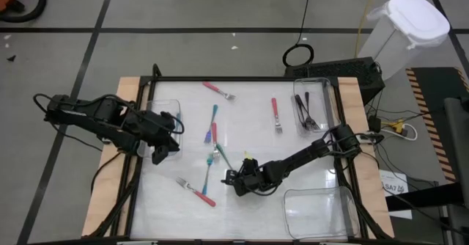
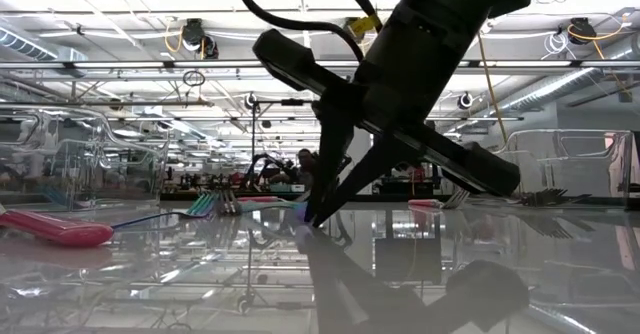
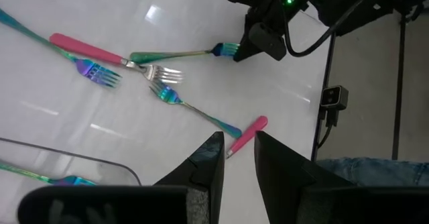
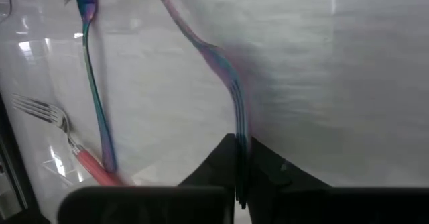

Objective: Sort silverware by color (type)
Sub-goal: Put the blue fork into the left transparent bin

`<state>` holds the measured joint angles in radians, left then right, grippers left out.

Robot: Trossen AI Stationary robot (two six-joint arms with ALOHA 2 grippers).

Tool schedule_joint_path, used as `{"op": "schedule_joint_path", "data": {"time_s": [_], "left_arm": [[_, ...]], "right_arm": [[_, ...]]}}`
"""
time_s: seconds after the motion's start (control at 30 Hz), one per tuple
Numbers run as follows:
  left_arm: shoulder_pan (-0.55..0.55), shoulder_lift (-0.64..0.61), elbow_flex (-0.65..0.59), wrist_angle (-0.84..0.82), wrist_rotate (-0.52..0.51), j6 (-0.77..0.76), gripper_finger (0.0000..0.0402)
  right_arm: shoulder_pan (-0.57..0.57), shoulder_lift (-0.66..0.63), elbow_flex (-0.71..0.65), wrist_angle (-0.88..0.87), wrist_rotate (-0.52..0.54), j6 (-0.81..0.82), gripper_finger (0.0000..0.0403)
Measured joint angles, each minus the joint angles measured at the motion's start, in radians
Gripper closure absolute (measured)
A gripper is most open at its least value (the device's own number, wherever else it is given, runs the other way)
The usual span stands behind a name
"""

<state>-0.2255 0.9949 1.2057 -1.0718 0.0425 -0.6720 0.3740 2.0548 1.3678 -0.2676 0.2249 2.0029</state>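
Note:
My right gripper [image 1: 234,179] stands low near the table's middle front, shut on a teal iridescent fork [image 3: 167,54] that lies on the white tabletop. My left gripper [image 1: 157,154] hovers at the left, open, with nothing between its fingers [image 3: 213,158]. Other silverware lies loose: pink-handled forks [image 1: 218,91] [image 1: 275,114] toward the far side, teal ones [image 1: 214,117] [image 1: 209,173] in the middle, and one pink-handled fork [image 1: 199,193] at the front. Black forks [image 1: 306,113] lie in the far right bin. My right gripper pinches the teal fork's tine end [image 4: 236,113] between its two fingers. The fingers slant down from the table's right side, with their tips [image 2: 310,217] at the tabletop. The fork's handle [image 4: 175,16] runs away from the gripper, toward the table's left, and rests on the table.
Three clear bins stand on the table: one at the left edge [image 1: 173,105], one at the far right [image 1: 327,91] and one at the near right [image 1: 293,214]. A white lidded can [image 1: 410,25] stands on the floor beyond the right corner.

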Motion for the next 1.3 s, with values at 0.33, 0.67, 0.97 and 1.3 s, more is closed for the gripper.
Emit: {"op": "schedule_joint_path", "data": {"time_s": [0.33,0.67,0.97,1.3], "left_arm": [[-0.022,0.0,0.0,0.0,-0.018,-0.019,0.0316],[-0.028,0.0,0.0,0.0,-0.022,-0.018,0.0316],[-0.028,0.0,0.0,0.018,-0.054,0.002,0.0316],[-0.027,0.0,0.0,0.035,-0.112,-0.018,0.0316]], "right_arm": [[-0.001,0.0,0.0,0.013,0.015,-0.032,0.0399],[0.003,-0.034,0.004,0.085,0.043,-0.12,0.0401],[0.001,-0.133,0.027,0.061,0.065,-0.292,0.0402],[-0.029,-0.262,0.027,-0.037,0.089,-0.438,0.0402]]}}
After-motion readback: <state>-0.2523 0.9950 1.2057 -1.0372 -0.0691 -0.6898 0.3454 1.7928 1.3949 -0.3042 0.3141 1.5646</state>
